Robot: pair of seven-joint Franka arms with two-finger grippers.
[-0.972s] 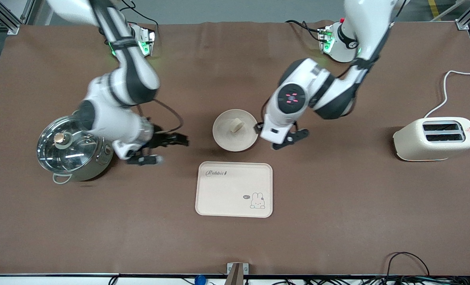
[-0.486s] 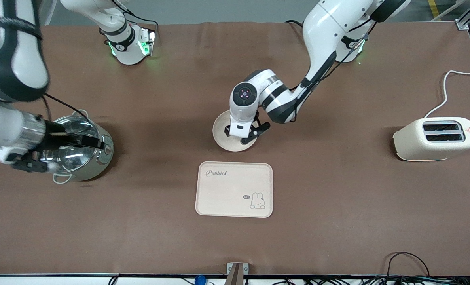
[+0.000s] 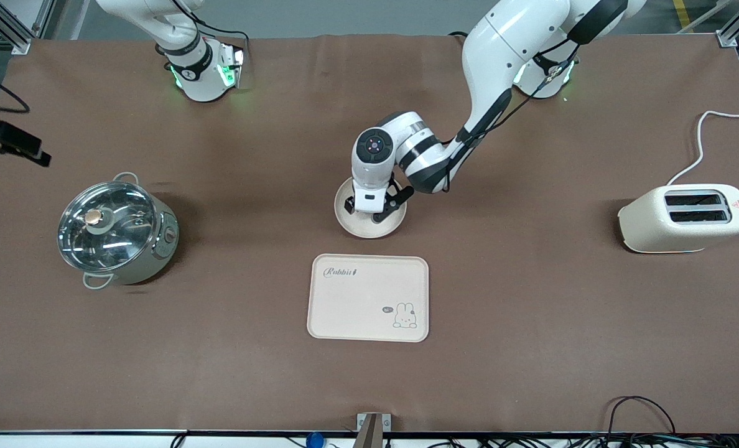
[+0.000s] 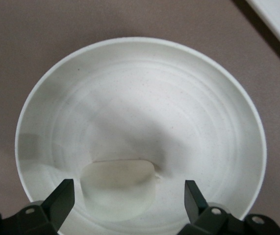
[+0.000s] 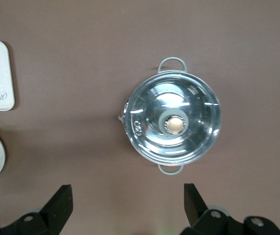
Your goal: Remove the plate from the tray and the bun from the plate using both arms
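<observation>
The round cream plate [image 3: 369, 229] lies mid-table, just farther from the front camera than the tray. In the front view the left gripper hides the bun. The left wrist view shows the pale bun [image 4: 119, 188] lying in the plate [image 4: 144, 93], near its rim. My left gripper [image 3: 374, 208] is low over the plate and open. Its fingers [image 4: 63, 196] stand on either side of the bun without touching it. My right gripper [image 5: 128, 196] is open and empty, high above the table at the right arm's end. Only a black part of it [image 3: 18, 146] shows in the front view.
A lidded steel pot [image 3: 116, 230] stands toward the right arm's end; it also shows in the right wrist view [image 5: 173, 125]. The rectangular rabbit tray [image 3: 368, 297] lies nearer the front camera than the plate. A cream toaster [image 3: 683, 218] with a cord stands at the left arm's end.
My left gripper moved from beside the plate to over it and now straddles the bun. My right arm swung up and away from beside the pot, to the table's end.
</observation>
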